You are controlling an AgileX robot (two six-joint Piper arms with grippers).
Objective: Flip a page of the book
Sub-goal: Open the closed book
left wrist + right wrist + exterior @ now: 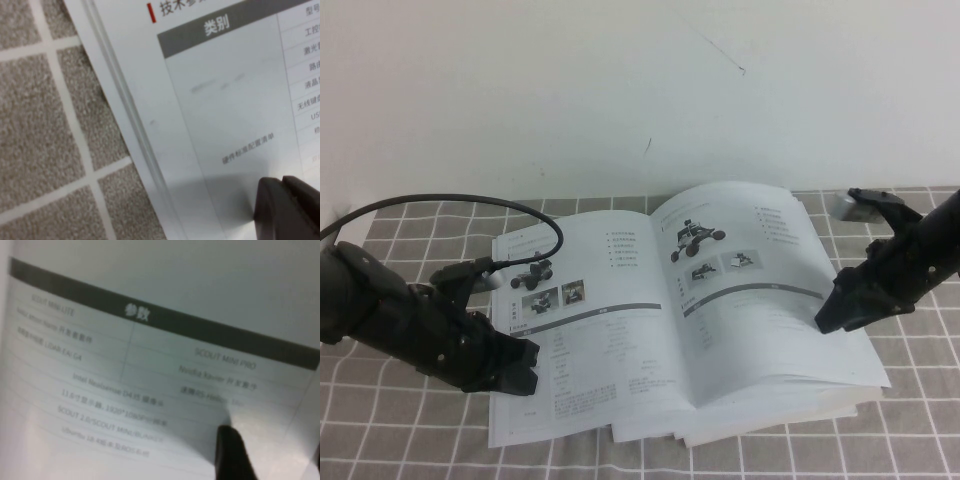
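The book [690, 330] is lying open and face up on the counter [920, 400], which is showing a grey checked cloth with white lines, and a plain white wall [620, 80] is standing behind it. The page [750, 290], the right-hand sheet carrying the black wheeled robot photo, two small pictures, a dark bar and a table, is lying on top of the thick right-hand stack, bulging slightly upward toward its far edge. The right pincer [832, 318] is sitting at the page's outer right edge, near the end of the dark bar; its jaws are standing wide apart and are holding nothing, and in the right wrist view one dark finger [232, 450] is showing just above the printed table. The left pincer [520, 365] is resting at the outer left edge of the left-hand sheet, over its lower half; its fingertips [290, 207] are appearing pressed together above the paper, gripping nothing, with the checked cloth showing just beside the sheet's edge
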